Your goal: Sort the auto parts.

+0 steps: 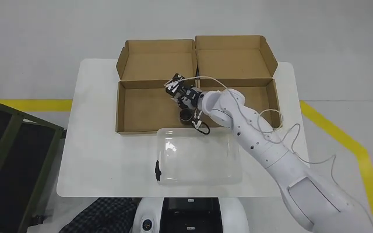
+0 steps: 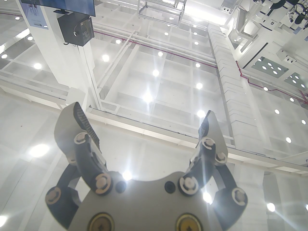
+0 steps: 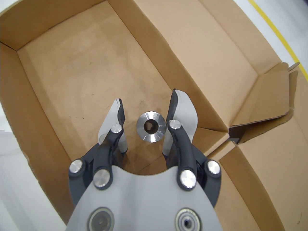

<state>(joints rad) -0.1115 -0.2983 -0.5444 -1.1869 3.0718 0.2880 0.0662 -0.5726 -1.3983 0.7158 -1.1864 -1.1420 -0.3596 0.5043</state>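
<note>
While right gripper (image 3: 146, 98) is well above metal bushing (image 3: 151, 127) in cardboard box (image 3: 72, 56), jaws standing wide, untouching: lifting straight up seeming safest, avoiding nudges.

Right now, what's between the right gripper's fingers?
Nothing; a metal ring is on the box floor, below the open right gripper; right wrist view.

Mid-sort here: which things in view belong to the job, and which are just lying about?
Job: metal ring, below the open right tool; cardboard box holding it; second box; clear bin; small black part at its edge.
Lying about: checked cloth; dark green rack beside the table.
</note>
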